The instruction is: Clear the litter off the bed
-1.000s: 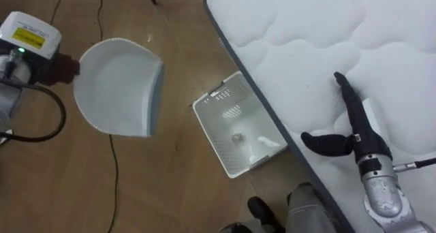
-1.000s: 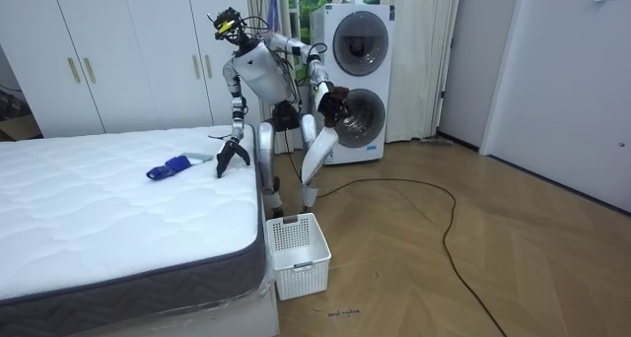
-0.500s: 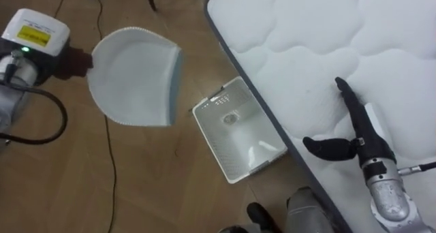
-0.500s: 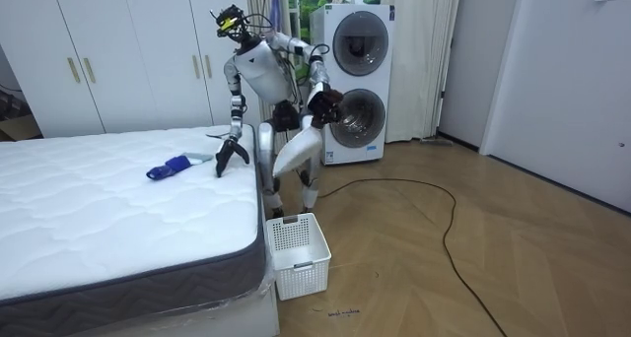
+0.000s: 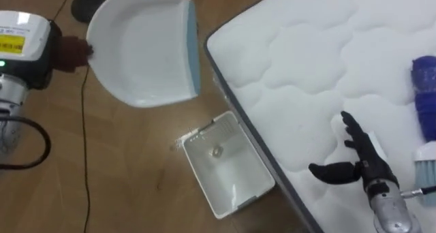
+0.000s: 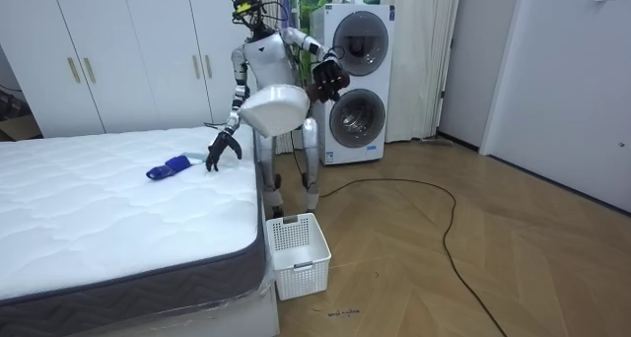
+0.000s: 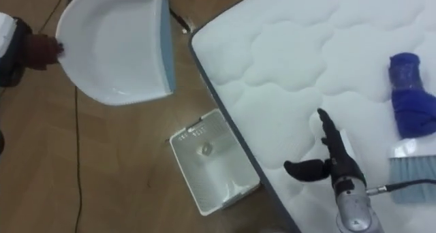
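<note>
My left hand (image 5: 68,52) is shut on the handle of a white dustpan (image 5: 143,49), held up over the floor beside the corner of the white mattress (image 5: 306,56). On the mattress my right hand (image 5: 366,165) lies open, fingers straight and thumb spread. Just to its right lies a brush (image 5: 426,168) with grey-blue bristles, and beyond that a blue cloth (image 5: 424,97). The hand does not touch the brush. In the room view I stand upright at the bed's corner with the dustpan (image 6: 274,110) in front of my body.
A white slotted basket (image 5: 208,129) stands on the wood floor against the bed's side, with a small bit lying inside it. Behind me are stacked washing machines (image 6: 355,81) and white wardrobes (image 6: 108,51).
I have straightened up and lifted the dustpan higher and closer to the bed. My view has shifted, bringing the brush and blue cloth in. The right hand has slid a little towards the brush.
</note>
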Motion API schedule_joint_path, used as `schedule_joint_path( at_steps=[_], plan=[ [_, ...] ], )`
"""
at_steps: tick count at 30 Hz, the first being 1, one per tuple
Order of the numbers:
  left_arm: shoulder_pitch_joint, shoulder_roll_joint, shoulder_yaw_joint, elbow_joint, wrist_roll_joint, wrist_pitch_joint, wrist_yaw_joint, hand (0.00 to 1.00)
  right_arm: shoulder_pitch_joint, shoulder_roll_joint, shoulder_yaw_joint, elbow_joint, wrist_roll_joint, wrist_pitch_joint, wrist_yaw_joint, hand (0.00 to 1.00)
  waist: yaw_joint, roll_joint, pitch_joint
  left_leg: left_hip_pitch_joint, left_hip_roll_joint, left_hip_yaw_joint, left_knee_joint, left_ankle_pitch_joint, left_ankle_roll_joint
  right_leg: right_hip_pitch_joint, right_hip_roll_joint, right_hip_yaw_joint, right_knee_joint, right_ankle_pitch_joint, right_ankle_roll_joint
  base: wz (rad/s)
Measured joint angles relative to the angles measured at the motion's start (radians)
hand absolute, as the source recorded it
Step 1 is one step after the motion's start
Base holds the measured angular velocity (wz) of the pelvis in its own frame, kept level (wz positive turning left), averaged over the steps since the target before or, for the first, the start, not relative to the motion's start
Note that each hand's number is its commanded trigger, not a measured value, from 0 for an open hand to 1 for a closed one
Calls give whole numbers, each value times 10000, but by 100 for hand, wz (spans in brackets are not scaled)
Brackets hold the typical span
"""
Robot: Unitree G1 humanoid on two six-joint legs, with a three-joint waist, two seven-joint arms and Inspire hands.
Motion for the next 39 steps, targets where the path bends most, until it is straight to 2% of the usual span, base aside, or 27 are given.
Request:
schedule_joint_path(
  at_steps=[2, 4, 5, 6, 9, 10, 11, 12, 13, 14, 15, 16, 17, 18, 19, 20, 21, 22, 23, 25, 26, 29, 31, 34, 36, 38, 39],
  plan=[
    [266, -189, 272, -420, -18, -129, 41, 100, 58, 25, -132, 137, 186, 81, -12, 0, 81, -192, -53, 395, 7, 37, -218, 0, 0, 318, 109, 232, -303, 126, 78, -47],
    [1017, -489, 814, -1000, -21, -260, 274, 100, 210, 37, -148, 83, 262, 117, 9, 0, 209, -504, -176, 873, 31, 193, -457, -17, 8, 637, 263, 700, -706, 327, 137, -76],
    [1155, -548, 900, -1128, 7, -283, 274, 100, 281, 34, -159, 35, 295, 131, 9, 0, 307, -598, -198, 979, 46, 224, -482, -64, 23, 653, 287, 740, -739, 382, 149, -115],
    [1611, -719, 1185, -1483, 5, -270, 287, 100, 364, 47, -152, -126, 359, 292, 13, 0, 534, -828, -191, 1255, 93, 406, -568, -204, 71, 630, 279, 590, -723, 484, 145, -137],
    [2569, -1576, 1666, -2036, 4, -237, 402, 100, 479, 180, -141, -481, 479, 501, 3, 0, 970, -1100, -234, 1758, 386, 725, -629, -636, 24, 638, 199, -752, -928, 925, -48, -138],
    [2790, -1761, 1665, -2220, 5, -290, 402, 100, 453, 351, -189, -534, 567, 506, 2, 0, 1079, -1146, -257, 1898, 579, 990, -706, -804, -60, 650, 17, -1755, -1104, 1166, -216, -135],
    [2828, -1896, 1664, -2237, 2, -322, 402, 100, 441, 432, -213, -535, 605, 506, 5, 0, 1115, -1162, -263, 1940, 712, 1142, -767, -839, -66, 689, -89, -2300, -1195, 1288, -299, -111],
    [2834, -2157, 1665, -2256, 18, -381, 403, 100, 446, 538, -218, -547, 604, 505, 13, 0, 1144, -1157, -263, 1982, 844, 1432, -805, -873, -19, 790, -236, -3162, -1451, 1530, -415, -95],
    [2842, -2215, 1665, -2319, -3, -487, 422, 100, 439, 633, -216, -547, 617, 505, 15, 0, 1190, -1189, -260, 2001, 945, 1850, -806, -887, 12, 751, -272, -3677, -1692, 1819, -539, -93],
    [2858, -2214, 1666, -2374, -14, -531, 444, 100, 427, 667, -216, -547, 617, 506, 17, 0, 1172, -1180, -259, 1988, 1003, 2051, -800, -890, 26, 735, -214, -3780, -1916, 2017, -565, -101],
    [2938, -2214, 1681, -2540, -129, -574, 482, 100, 405, 742, -213, -547, 620, 514, 28, 0, 1162, -1130, -268, 1881, 1155, 2420, -884, -829, 123, 777, 43, -3722, -2582, 2567, -541, -89],
    [2932, -2254, 1717, -2662, -457, -692, 489, 100, 377, 862, -226, -551, 639, 535, 2, 0, 1169, -1053, -256, 1789, 1434, 2990, -931, -759, 208, 740, 18, -3931, -2358, 2535, -132, -72],
    [2904, -2375, 1721, -2677, -597, -763, 489, 100, 425, 897, -253, -549, 665, 555, -14, 0, 1144, -1061, -260, 1852, 1478, 3288, -992, -734, 216, 778, -191, -4121, -1729, 2193, 2, -67],
    [3020, -2664, 1756, -2807, -879, -860, 491, 100, 478, 918, -236, -549, 670, 617, -103, 0, 1380, -1157, -260, 2294, 1481, 4175, -1270, -675, 204, 1026, -806, -4301, -443, 1565, 84, -99],
    [3264, -2927, 1814, -2989, -1160, -887, 491, 100, 467, 932, -197, -607, 645, 615, -204, 0, 1757, -1254, -254, 2726, 1458, 5097, -1464, -655, 188, 1506, -1434, -4420, 293, 1236, 274, -124],
    [3373, -3054, 1871, -3107, -1272, -880, 491, 100, 450, 931, -139, -668, 618, 597, -276, 0, 1866, -1321, -242, 2852, 1457, 5450, -1465, -662, 185, 1810, -1736, -4550, 401, 1138, 391, -134],
    [3405, -3202, 1891, -3242, -1542, -832, 490, 100, 341, 938, 32, -708, 617, 486, -399, 0, 2111, -1462, -213, 2924, 1462, 5858, -1370, -687, 163, 2298, -2233, -4774, 242, 1052, 539, -111],
    [3400, -3317, 1977, -3365, -1836, -827, 484, 100, 103, 972, 225, -714, 622, 391, -418, 0, 2244, -1634, -176, 2794, 1492, 6003, -1097, -692, 168, 2478, -2533, -4882, -274, 958, 760, -101],
    [3402, -3421, 2059, -3395, -1970, -833, 471, 100, -28, 991, 325, -724, 623, 349, -426, 0, 2284, -1692, -141, 2696, 1569, 5938, -923, -691, 168, 2449, -2483, -4946, -481, 877, 898, -107],
    [3652, -3919, 2180, -3398, -2586, -830, 428, 100, -367, 1010, 799, -737, 600, 250, -432, 0, 2362, -1690, -153, 2370, 1775, 4868, -533, -658, 112, 2436, -2088, -5008, -1237, 817, 971, -123],
    [3690, -4023, 2180, -3398, -2646, -830, 401, 100, -361, 1035, 870, -763, 558, 211, -418, 0, 2287, -1706, -172, 2306, 1814, 4716, -473, -627, 56, 2548, -1962, -5011, -1454, 817, 971, -90],
    [3759, -4603, 2171, -3425, -3087, -872, 149, 100, -80, 1132, 831, -963, 553, 190, -391, 0, 1707, -1762, -186, 2249, 1994, 4572, -421, -490, -179, 2538, -1632, -4757, -1947, 865, 894, -45],
    [3926, -5045, 2120, -3424, -3163, -871, 50, 100, 60, 1208, 750, -984, 492, 196, -295, 0, 1343, -1799, -180, 2355, 2140, 4454, -476, -408, -319, 2456, -1421, -4632, -2045, 979, 704, -53],
    [4290, -5401, 1772, -3420, -3167, -871, -148, 100, 100, 1258, 749, -998, 490, 176, -74, 0, 1092, -1849, -172, 2523, 2335, 4232, -438, -337, -459, 2464, -1144, -4476, -2158, 1097, 506, -53],
    [4357, -5434, 1420, -3410, -3372, -872, -356, 100, 99, 1259, 731, -1000, 495, 73, 7, 0, 850, -1867, -175, 2531, 2424, 4111, -449, -268, -577, 2467, -1053, -4475, -2153, 1128, 441, -19],
    [4357, -5477, 1243, -3410, -3495, -910, -575, 72, 97, 1270, 673, -1075, 484, -82, 119, 0, 721, -1891, -178, 2501, 2503, 4108, -471, -219, -662, 2341, -938, -4384, -2138, 1115, 320, -15],
    [4357, -5479, 1226, -3400, -3574, -917, -757, 35, 113, 1263, 652, -1162, 462, -144, 241, 0, 664, -1914, -168, 2503, 2516, 4077, -547, -155, -768, 2245, -867, -4239, -2135, 1118, 232, -31]
  ],
)
